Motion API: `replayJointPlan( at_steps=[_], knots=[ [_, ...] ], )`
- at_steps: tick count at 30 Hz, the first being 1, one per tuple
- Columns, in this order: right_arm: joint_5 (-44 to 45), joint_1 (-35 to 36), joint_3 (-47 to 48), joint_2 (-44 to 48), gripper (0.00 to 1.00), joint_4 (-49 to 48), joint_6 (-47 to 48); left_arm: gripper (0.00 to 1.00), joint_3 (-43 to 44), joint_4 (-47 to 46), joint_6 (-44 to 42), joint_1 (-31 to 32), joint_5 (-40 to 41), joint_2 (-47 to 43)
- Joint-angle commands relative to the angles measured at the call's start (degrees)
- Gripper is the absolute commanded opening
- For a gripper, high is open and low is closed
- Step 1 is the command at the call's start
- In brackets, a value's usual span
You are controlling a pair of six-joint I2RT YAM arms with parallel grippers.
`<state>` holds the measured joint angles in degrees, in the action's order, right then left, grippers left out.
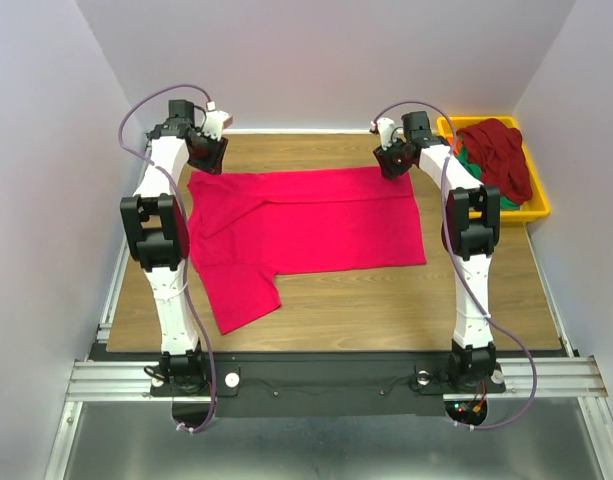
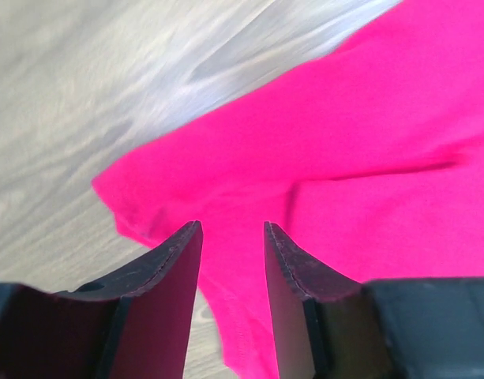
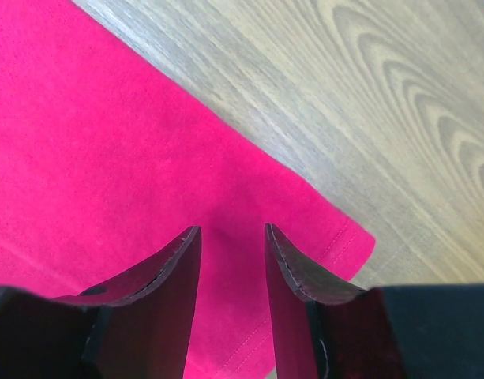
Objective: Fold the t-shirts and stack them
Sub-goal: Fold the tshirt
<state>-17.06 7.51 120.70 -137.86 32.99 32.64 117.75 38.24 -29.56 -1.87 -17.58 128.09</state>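
Note:
A crimson-pink t-shirt (image 1: 306, 225) lies on the wooden table, folded lengthwise, with one sleeve sticking out toward the near left. My left gripper (image 1: 208, 155) hovers over its far left corner, open and empty; the cloth (image 2: 344, 158) shows between the jaws. My right gripper (image 1: 394, 163) hovers over the far right corner, open and empty, above the hemmed corner (image 3: 147, 158). A dark maroon t-shirt (image 1: 501, 155) lies heaped on a green one (image 1: 469, 160) in the tray.
A yellow plastic tray (image 1: 538, 210) stands at the far right edge of the table. Bare wooden table (image 1: 386, 300) shows in front of the shirt. Walls close in on the left, the back and the right.

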Motion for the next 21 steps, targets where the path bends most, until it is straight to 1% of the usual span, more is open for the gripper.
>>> replayJointPlan(
  at_steps=[1,3,7,21],
  knots=[
    [-0.25,0.14,2.08,0.49,0.43,0.23,-3.29,0.49,0.37,3.06,-0.58,0.28,-10.89,-4.7],
    [-0.08,0.14,2.43,0.4,0.43,0.32,-3.9,0.5,0.54,4.47,-0.5,0.46,-12.82,-3.29],
    [-0.08,0.14,2.17,0.75,0.43,0.32,-4.08,0.51,0.11,5.44,0.03,0.64,-13.7,-0.75],
    [1.41,-0.21,1.11,0.4,0.43,0.32,-3.29,0.51,-2.7,5.18,0.03,1.6,-11.68,3.39]
  ],
)
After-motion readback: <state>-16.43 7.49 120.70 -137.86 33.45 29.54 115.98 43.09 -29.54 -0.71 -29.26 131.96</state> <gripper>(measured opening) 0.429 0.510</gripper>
